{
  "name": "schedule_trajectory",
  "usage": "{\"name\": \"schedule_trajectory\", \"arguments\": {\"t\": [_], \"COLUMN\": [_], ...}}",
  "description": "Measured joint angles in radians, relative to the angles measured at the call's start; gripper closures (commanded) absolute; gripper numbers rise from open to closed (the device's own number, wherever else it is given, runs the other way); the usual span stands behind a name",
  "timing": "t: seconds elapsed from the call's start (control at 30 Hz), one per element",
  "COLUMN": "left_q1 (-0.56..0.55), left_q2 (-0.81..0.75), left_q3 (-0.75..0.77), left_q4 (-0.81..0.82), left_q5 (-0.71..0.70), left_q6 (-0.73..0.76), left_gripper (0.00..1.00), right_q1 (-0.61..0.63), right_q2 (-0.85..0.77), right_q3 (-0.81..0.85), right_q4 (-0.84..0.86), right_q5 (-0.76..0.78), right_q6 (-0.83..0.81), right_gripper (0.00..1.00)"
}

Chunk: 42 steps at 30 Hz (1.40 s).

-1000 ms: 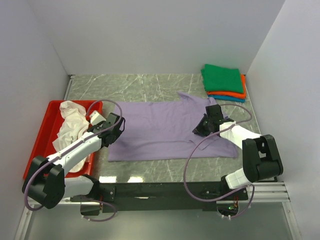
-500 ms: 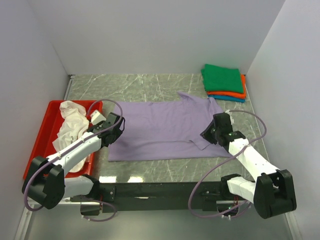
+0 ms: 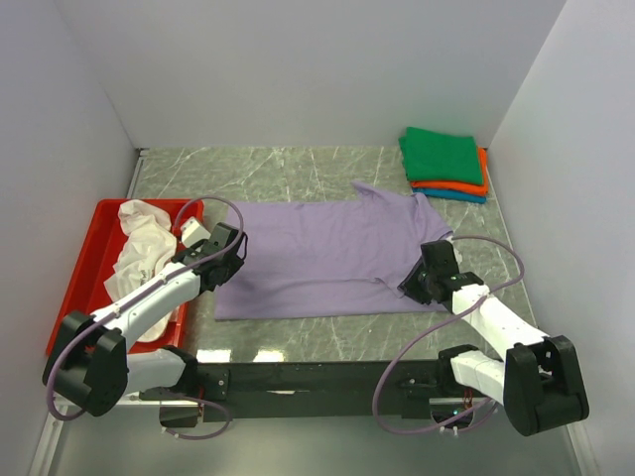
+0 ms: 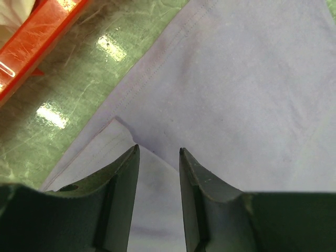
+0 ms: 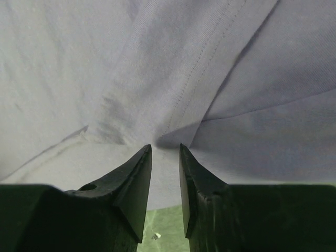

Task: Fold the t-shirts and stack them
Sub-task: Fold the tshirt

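White t-shirt [image 3: 139,253] first, on your far left: it lies crumpled in the red tray [image 3: 71,293], which sits at the left edge of the marble-patterned table [image 3: 258,174]. Just right of the tray, your left gripper [image 4: 159,151] is low over the left edge of the lavender t-shirt [image 3: 327,258]. Its fingers stand apart with flat cloth showing between them and nothing clamped, and a small turned-over flap of hem lies at the tips. The lavender t-shirt is spread out flat across the middle of the table, between your two arms.

At its near right corner, your right gripper [image 5: 165,147] has its fingers a little apart. Creases in the cloth run together at the tips; you cannot tell whether they pinch it.

In the far right corner sits a folded stack: green t-shirt [image 3: 442,154] on top, orange t-shirt [image 3: 458,187] under it, teal t-shirt [image 3: 451,195] at the bottom.
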Motion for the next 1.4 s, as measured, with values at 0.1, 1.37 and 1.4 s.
{"name": "schedule_trajectory", "arguments": {"t": [0.1, 1.37, 1.4], "left_q1": [0.000, 0.000, 0.000], "left_q2": [-0.005, 0.000, 0.000], "left_q3": [0.000, 0.037, 0.039], "left_q4": [0.000, -0.005, -0.006], "left_q5": [0.000, -0.001, -0.001], "left_q6": [0.000, 0.023, 0.024], "left_gripper": [0.58, 0.59, 0.59], "right_q1": [0.000, 0.000, 0.000], "right_q2": [0.000, 0.369, 0.397], "right_q3": [-0.012, 0.298, 0.320], "right_q4": [0.006, 0.053, 0.050], "right_q5": [0.000, -0.004, -0.004], "right_q6": [0.000, -0.070, -0.078], "right_gripper": [0.64, 1.00, 1.00]}}
